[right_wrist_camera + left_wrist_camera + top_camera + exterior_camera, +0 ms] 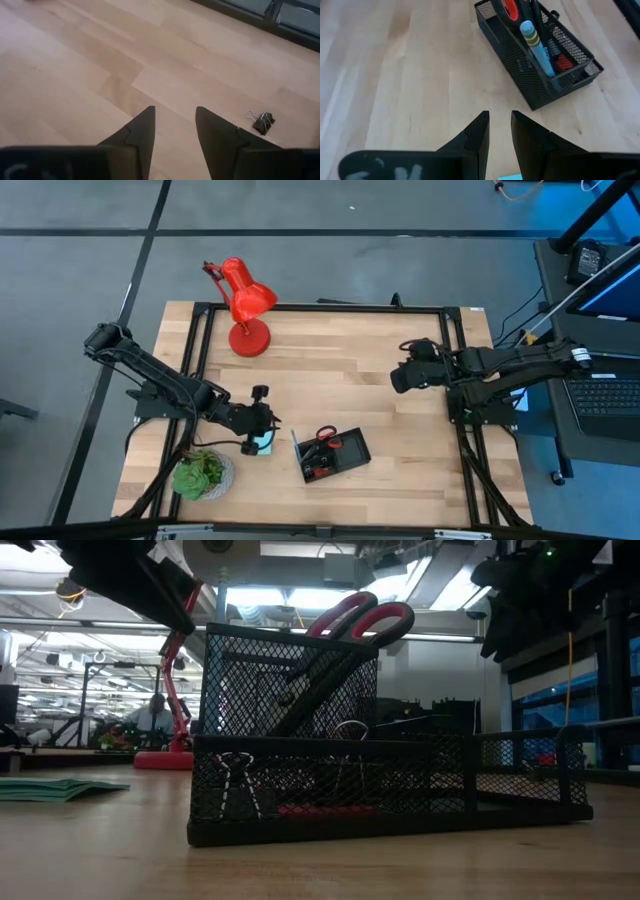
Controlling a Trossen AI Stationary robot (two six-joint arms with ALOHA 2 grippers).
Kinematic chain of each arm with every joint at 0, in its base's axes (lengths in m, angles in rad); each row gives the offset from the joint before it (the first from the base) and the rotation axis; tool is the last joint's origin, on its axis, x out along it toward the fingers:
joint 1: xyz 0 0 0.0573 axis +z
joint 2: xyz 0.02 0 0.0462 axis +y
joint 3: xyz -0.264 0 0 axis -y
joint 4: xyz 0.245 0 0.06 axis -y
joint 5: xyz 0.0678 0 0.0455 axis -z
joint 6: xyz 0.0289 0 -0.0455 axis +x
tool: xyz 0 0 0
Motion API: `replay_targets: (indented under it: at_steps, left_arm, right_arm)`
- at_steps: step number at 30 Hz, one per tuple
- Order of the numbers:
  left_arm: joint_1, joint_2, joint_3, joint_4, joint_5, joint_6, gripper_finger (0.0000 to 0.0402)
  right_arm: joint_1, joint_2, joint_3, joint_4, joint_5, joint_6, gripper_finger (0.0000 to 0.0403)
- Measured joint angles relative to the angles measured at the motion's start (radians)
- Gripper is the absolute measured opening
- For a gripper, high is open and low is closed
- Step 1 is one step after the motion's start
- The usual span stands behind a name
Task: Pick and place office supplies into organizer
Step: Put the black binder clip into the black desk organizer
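Table (340, 350): wooden, lamp (243, 305) upper left.
Organizer (335, 455): lower centre, scissors (325, 437) inside.
Left pincer (500, 131): released, above notepad (262, 443).
Right pincer (175, 125): released, empty, near clip (262, 121).

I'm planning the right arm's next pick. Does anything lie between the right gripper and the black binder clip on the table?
Nothing visible does: only bare wood separates the right gripper, fingers apart, from the binder clip.
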State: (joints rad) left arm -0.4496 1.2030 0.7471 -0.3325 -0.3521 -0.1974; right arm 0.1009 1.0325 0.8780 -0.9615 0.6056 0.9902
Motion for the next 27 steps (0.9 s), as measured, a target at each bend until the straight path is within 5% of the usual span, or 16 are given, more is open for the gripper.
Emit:
replay_targets:
  at_steps: [8, 27]
  left_arm:
    - [0.000, 0.000, 0.000, 0.000, 0.004, 0.000, 0.0075]
    - [0.000, 0.000, 0.000, 0.039, -0.022, 0.046, 0.0075]
  right_arm:
    - [-0.067, 0.018, 0.000, -0.107, 0.002, 0.112, 0.0143]
    - [-0.353, 0.182, -0.001, -0.123, -0.031, -0.003, 0.0143]
